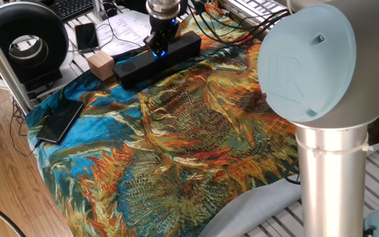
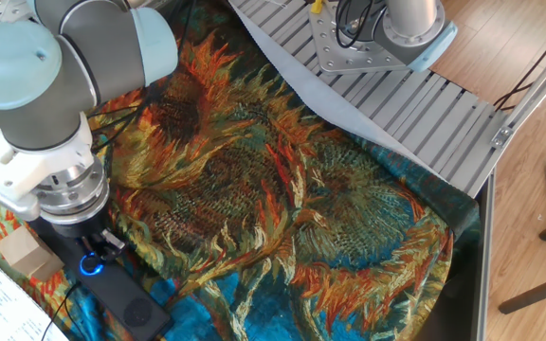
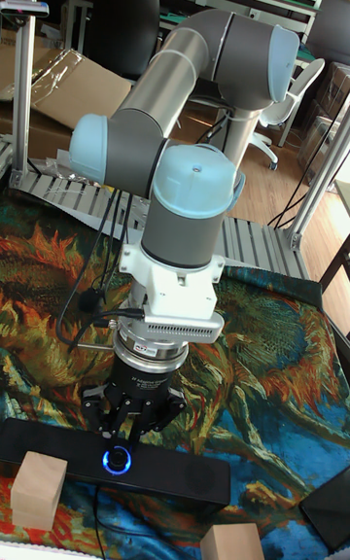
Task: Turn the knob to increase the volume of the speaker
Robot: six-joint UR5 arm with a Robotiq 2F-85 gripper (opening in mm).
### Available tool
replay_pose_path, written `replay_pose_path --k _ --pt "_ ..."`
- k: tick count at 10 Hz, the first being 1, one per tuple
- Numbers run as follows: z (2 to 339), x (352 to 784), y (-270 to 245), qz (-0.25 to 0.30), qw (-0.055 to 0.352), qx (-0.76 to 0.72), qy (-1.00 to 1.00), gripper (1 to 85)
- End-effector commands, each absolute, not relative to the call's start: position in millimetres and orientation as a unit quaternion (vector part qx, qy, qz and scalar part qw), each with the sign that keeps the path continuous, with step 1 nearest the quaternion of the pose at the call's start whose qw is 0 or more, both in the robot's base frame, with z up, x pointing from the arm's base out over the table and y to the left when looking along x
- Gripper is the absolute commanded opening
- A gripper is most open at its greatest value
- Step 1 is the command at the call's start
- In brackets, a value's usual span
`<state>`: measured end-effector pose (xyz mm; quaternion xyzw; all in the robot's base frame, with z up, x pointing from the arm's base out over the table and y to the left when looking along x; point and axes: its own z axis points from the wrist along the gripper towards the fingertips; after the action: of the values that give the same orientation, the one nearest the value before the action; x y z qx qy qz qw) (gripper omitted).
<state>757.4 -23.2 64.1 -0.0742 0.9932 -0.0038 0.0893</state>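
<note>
The speaker (image 1: 156, 58) is a long black bar lying on the sunflower cloth, also seen in the other fixed view (image 2: 126, 303) and the tall view (image 3: 165, 480). Its knob (image 3: 118, 460) glows blue on top; the ring shows partly under the arm (image 2: 90, 266) and as a blue glint (image 1: 159, 53). My gripper (image 3: 136, 424) points straight down just above the knob, its dark fingers a little apart and holding nothing. In one fixed view the gripper (image 1: 161, 42) hides most of the knob.
Tan wooden blocks (image 3: 39, 489) (image 3: 231, 542) sit at the speaker's ends. A flat black smartphone (image 1: 60, 120) lies on the cloth's left corner. A big black ring device (image 1: 25, 39) stands behind it. Cables and papers lie past the speaker. The arm's base column (image 1: 328, 178) rises at the right.
</note>
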Motion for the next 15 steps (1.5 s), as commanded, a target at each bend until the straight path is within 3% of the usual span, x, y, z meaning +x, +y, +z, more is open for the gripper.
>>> replay_pose_path --k 1,6,15 --pt "65.7 760.3 -24.7 -0.004 0.095 -0.067 0.993 30.7" --pt "73.8 746.7 -28.4 0.005 0.058 -0.073 0.996 31.3" --pt "67.8 771.1 -25.6 0.010 0.068 -0.073 0.995 35.0"
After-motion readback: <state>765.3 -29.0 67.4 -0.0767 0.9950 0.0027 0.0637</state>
